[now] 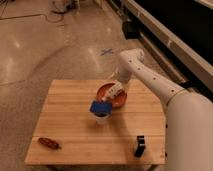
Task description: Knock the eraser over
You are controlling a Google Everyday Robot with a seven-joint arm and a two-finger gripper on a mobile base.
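The eraser [140, 146] is a small black block standing upright near the front right edge of the wooden table [70, 125]. My white arm [150, 80] reaches in from the right, bends at the elbow and comes down over the orange bowl [111, 96] at the table's middle back. My gripper [114, 88] is at the bowl, far from the eraser, which stands well in front and to the right of it. A white oblong finger of my gripper shows over the bowl.
A flat blue pad [100, 107] lies on a white cup [102, 119] just in front of the bowl. A brown oblong object [50, 143] lies at the front left. My white body [192, 135] stands at the table's right side.
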